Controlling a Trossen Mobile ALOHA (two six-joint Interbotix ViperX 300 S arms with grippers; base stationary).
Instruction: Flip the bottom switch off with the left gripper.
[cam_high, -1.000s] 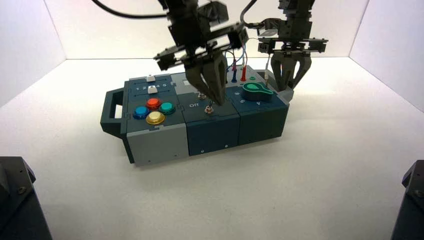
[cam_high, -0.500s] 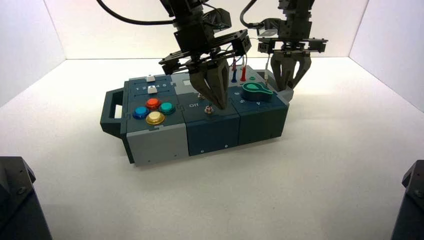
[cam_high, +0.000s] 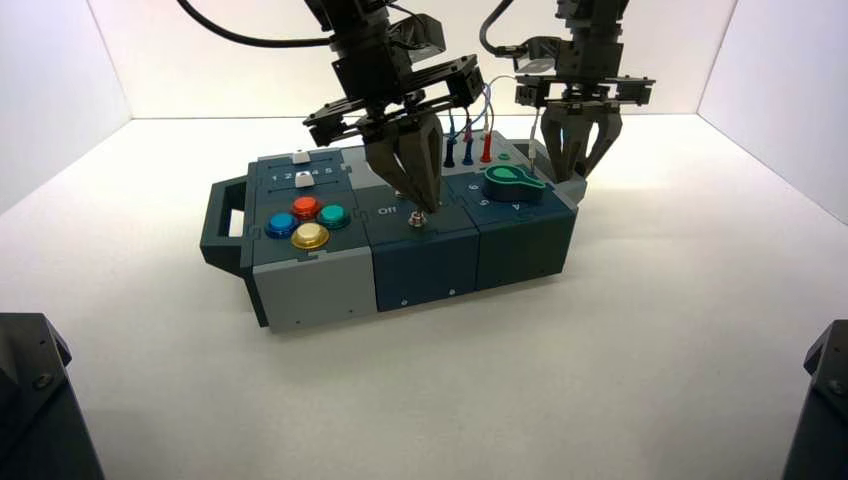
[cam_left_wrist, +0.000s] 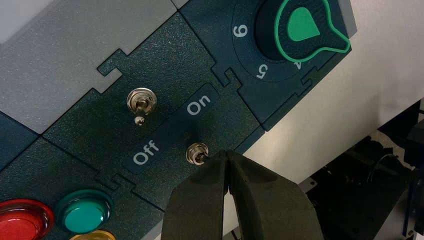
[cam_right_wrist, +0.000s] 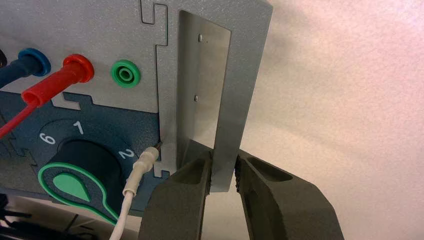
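Two silver toggles sit on the dark blue panel w/ Off/On lettering: the bottom switch (cam_left_wrist: 197, 153) and its twin (cam_left_wrist: 140, 102). Left claw (cam_left_wrist: 228, 162) hangs right at the bottom switch, fingers pressed together, tips touching its lever. Four coloured buttons nearby, one green knob (cam_left_wrist: 302, 26). Right claw (cam_right_wrist: 222, 175) pinches the box's grey metal bracket (cam_right_wrist: 210, 90). Lever tilt hard to read.

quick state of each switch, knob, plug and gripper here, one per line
small silver bottom toggle switch: at the fingertips, position unclear
twin silver toggle: lever leaning toward Off
green-rimmed knob: pointer toward 3
red plug: seated in its socket
green socket: empty
black left gripper: shut
right gripper: shut on grey plate
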